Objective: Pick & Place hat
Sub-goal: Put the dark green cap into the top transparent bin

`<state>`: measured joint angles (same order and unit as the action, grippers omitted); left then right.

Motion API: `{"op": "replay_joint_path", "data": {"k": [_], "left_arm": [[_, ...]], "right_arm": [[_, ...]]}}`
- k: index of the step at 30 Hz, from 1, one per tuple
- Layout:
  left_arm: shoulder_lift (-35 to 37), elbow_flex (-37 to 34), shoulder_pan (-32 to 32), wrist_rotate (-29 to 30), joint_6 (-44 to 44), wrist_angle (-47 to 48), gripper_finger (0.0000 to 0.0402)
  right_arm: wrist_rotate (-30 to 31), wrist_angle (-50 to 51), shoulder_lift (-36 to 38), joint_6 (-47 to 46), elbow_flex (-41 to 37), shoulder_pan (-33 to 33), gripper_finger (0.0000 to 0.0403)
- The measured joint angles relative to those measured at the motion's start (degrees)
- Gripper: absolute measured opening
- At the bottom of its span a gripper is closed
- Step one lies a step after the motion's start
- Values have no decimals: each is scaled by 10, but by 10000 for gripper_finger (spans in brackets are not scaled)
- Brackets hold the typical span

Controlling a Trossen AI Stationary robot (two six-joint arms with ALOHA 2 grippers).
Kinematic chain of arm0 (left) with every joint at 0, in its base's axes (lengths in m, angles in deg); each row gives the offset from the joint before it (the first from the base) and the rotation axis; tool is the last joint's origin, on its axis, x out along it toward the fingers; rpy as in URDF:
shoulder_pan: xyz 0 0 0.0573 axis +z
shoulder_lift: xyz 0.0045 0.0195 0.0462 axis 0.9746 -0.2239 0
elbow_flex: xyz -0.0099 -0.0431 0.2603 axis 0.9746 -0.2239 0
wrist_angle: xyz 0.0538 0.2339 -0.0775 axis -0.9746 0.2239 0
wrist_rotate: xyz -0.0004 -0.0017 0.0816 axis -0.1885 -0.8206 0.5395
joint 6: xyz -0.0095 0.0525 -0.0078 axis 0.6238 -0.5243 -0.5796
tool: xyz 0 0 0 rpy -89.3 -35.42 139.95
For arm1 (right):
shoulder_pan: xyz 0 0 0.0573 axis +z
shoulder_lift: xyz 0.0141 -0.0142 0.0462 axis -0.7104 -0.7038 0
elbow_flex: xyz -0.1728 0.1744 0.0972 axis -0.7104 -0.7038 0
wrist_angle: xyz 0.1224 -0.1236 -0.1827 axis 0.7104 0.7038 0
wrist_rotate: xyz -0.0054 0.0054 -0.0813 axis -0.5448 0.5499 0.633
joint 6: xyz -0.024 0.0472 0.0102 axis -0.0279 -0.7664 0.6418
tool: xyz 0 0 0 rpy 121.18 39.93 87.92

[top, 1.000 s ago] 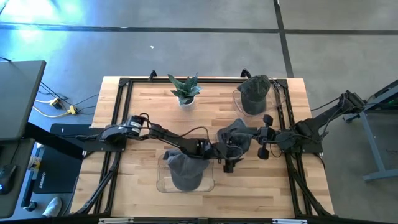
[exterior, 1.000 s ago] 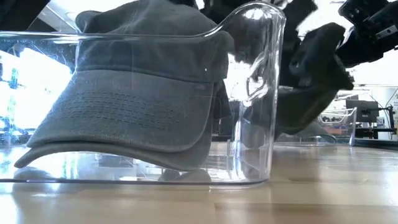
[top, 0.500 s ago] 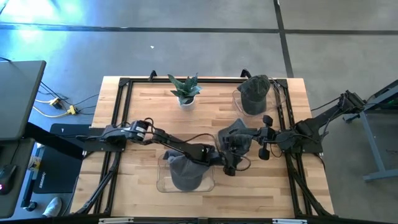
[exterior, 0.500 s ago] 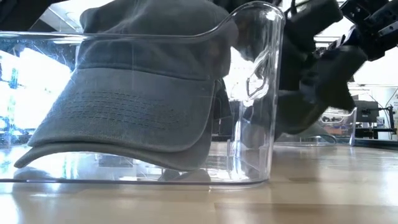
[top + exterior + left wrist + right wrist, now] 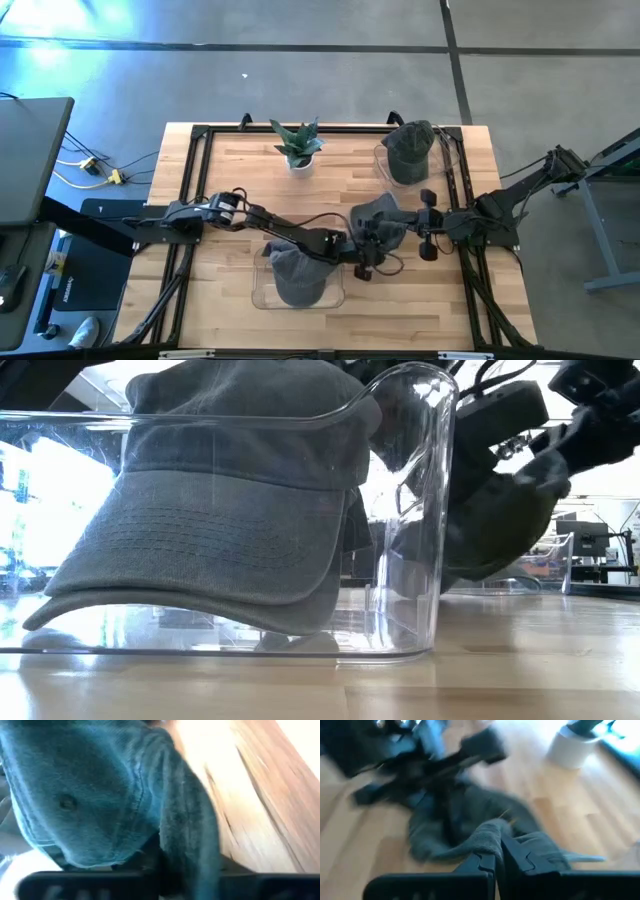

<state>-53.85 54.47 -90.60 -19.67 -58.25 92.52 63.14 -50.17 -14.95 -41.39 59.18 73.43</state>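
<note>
Since half a second ago the left gripper (image 5: 368, 250) has advanced slightly further under the loose hat (image 5: 382, 218), and the right gripper (image 5: 400, 222) has shifted a little toward 6 o'clock; the hat has moved with them and stays near table centre.

The loose hat sits between the two grippers, raised off the wooden table (image 5: 230, 170) as the low view shows. In the right wrist view the right gripper (image 5: 499, 851) has its fingers pressed together on a fold of the hat's fabric. In the left wrist view the hat (image 5: 100, 795) fills the left and middle of the frame and a fold runs down to the left gripper's dark bar; whether its fingers pinch the cloth cannot be told.

At 7 o'clock from the loose hat stands a clear bin (image 5: 262, 290) holding a second hat (image 5: 297, 272). The left arm reaches across the bin's upper edge. At 12 o'clock a third hat (image 5: 408, 148) rests in another clear container at the table's far edge. At 10 o'clock stands a potted plant (image 5: 297, 146).
</note>
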Motion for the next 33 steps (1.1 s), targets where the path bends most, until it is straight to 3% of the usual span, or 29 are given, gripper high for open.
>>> {"op": "replay_joint_path", "data": {"k": [3,8,13,18,23,28,30,33], "left_arm": [[24,1,-4,-21,-69,44,11],[45,42,0,-33,-140,140,25],[46,112,15,-68,-140,250,28],[45,135,32,-97,-138,299,28],[45,136,45,-148,-138,302,28],[45,136,50,-152,-137,322,28],[45,136,50,-151,-137,332,28],[45,136,49,-140,-126,336,28]], "right_arm": [[-85,17,0,-2,0,0,8],[-223,33,-8,25,0,0,19],[-273,18,-35,64,0,0,41],[-297,-1,-70,81,0,0,110],[-278,-15,-91,152,0,0,188],[-228,-92,-130,194,0,5,237],[-190,-116,-158,199,0,18,244],[-86,-147,-205,195,0,44,247]]}}
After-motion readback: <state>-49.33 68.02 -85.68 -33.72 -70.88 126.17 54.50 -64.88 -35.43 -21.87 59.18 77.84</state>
